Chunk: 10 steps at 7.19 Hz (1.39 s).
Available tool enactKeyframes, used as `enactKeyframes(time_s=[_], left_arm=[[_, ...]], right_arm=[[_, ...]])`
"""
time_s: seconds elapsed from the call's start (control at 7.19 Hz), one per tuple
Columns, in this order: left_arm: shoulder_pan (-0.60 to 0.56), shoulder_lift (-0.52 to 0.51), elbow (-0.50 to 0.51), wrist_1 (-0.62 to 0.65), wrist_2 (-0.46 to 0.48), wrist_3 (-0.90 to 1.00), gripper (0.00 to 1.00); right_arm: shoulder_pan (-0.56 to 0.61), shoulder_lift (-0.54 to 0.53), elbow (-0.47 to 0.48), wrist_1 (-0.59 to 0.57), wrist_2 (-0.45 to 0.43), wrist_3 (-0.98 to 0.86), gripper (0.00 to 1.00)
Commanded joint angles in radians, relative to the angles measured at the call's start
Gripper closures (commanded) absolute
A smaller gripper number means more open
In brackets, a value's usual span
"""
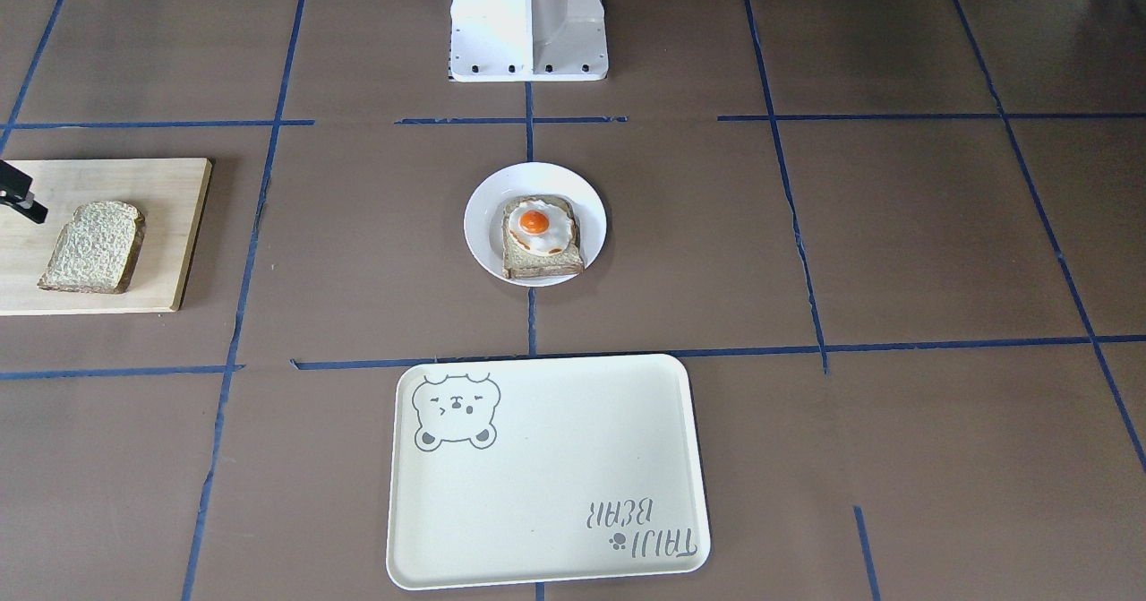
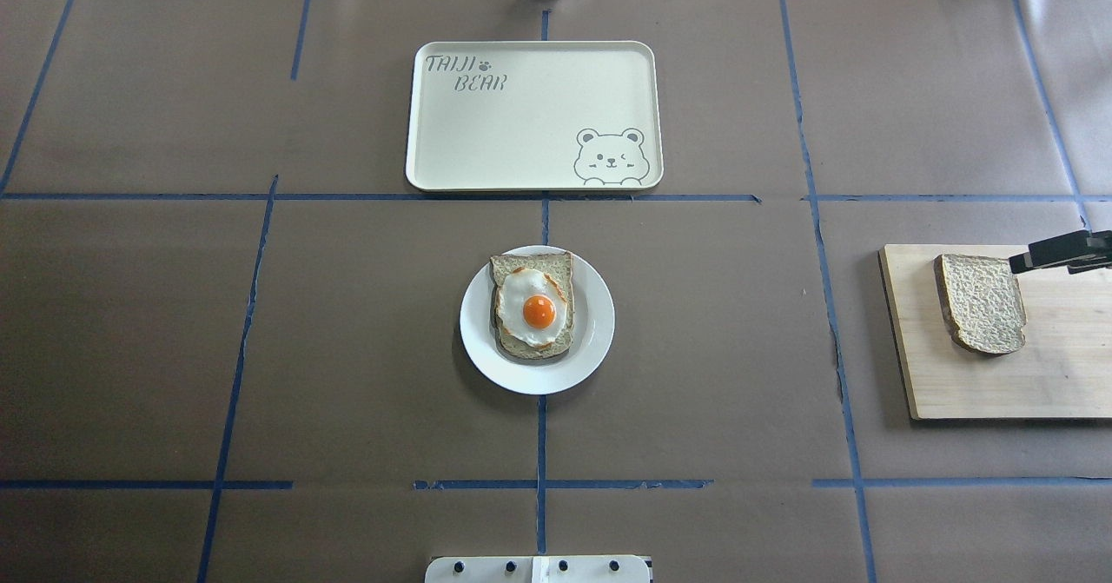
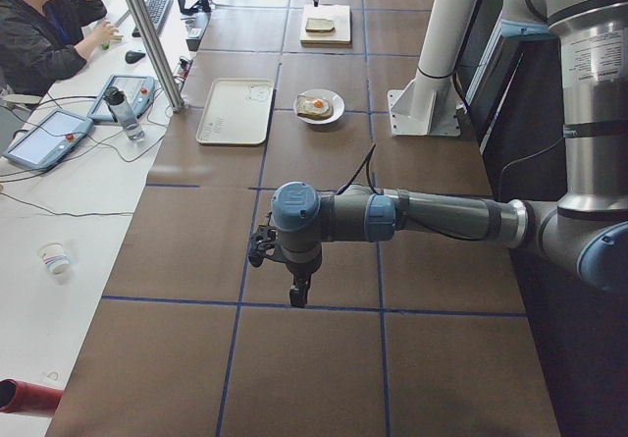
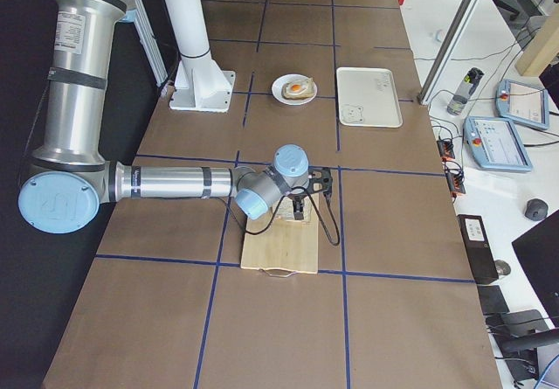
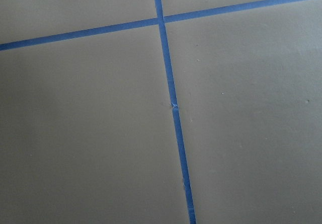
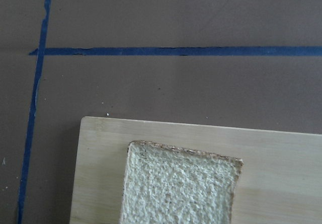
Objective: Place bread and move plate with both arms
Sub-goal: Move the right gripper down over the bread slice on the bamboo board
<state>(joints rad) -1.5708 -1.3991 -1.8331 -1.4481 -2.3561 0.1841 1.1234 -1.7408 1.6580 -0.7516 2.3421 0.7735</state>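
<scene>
The bare brown bread slice (image 2: 982,303) lies flat on a wooden cutting board (image 2: 999,383) at the table's right end; it also shows in the right wrist view (image 6: 181,186). My right gripper (image 2: 1016,262) hovers above the slice's far edge. Only its black fingers show at the view's edge, so I cannot tell whether it is open or shut. The small white plate (image 2: 593,340) sits mid-table and bears a bread slice with a fried egg (image 2: 537,307). My left gripper (image 3: 294,298) points down above bare table far to the left; I cannot tell its state.
A cream rectangular tray (image 2: 521,122) with a bear drawing lies beyond the plate, on the far side from the robot. Blue tape lines cross the brown table cover. The white robot base (image 1: 528,28) stands at the near edge. An operator sits at a side desk (image 3: 49,25).
</scene>
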Motion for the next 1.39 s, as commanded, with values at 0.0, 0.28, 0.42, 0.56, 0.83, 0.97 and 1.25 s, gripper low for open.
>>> enactKeyframes(time_s=[0.0, 0.28, 0.42, 0.56, 0.83, 0.97, 1.25], left_arm=[[0.0, 0.0, 0.0, 0.0, 0.0, 0.0, 0.0], [0.0, 0.0, 0.0, -0.002, 0.0, 0.0, 0.0], [0.0, 0.0, 0.0, 0.0, -0.002, 0.0, 0.0], [0.0, 0.0, 0.0, 0.0, -0.002, 0.0, 0.0], [0.0, 0.0, 0.002, 0.0, -0.002, 0.0, 0.0], [0.0, 0.0, 0.002, 0.0, -0.002, 0.0, 0.0], [0.002, 0.0, 0.003, 0.0, -0.002, 0.0, 0.0]], right_arm=[[-0.068, -0.002, -0.072, 0.135, -0.029, 0.109, 0.07], [-0.097, -0.02, -0.078, 0.136, -0.029, 0.109, 0.1], [-0.099, -0.035, -0.078, 0.136, -0.027, 0.109, 0.13], [-0.1, -0.042, -0.078, 0.136, -0.029, 0.109, 0.14], [-0.119, -0.039, -0.092, 0.135, -0.035, 0.109, 0.17], [-0.126, -0.034, -0.096, 0.135, -0.044, 0.109, 0.18], [-0.128, -0.029, -0.096, 0.135, -0.044, 0.115, 0.29]])
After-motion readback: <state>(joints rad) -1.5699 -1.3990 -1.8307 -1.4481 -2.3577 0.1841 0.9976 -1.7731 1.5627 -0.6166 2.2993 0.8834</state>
